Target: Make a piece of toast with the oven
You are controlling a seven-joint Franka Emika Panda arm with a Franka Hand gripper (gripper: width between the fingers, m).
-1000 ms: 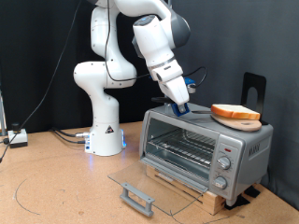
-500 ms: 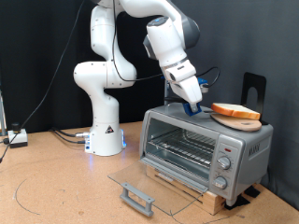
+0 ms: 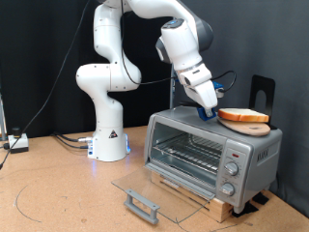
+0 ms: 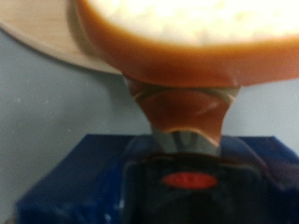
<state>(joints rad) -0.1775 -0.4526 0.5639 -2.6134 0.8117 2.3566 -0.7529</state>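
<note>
The oven (image 3: 210, 152) sits on a wooden base with its glass door (image 3: 159, 196) swung down flat and the wire rack (image 3: 183, 155) bare inside; the two knobs (image 3: 232, 165) run down the panel at its right end in the exterior view. On the oven's roof, toward that same end, lies a round wooden plate (image 3: 245, 125); the piece of toast (image 3: 243, 115) rests on the plate, well above the rack. The gripper (image 3: 210, 110) is low over the roof just beside the plate, at the toast's crust edge; in the wrist view the crust (image 4: 187, 63) fills the frame right ahead of the blue fingers (image 4: 65, 182). The jaws are closed around the handle of a spatula, not around the slice. The slice looks light, thick and soft in the crumb, firmer at the orange-brown crust; a hard pinch would likely dent it, so sliding the spatula under it seems the sensible way to lift it.
</note>
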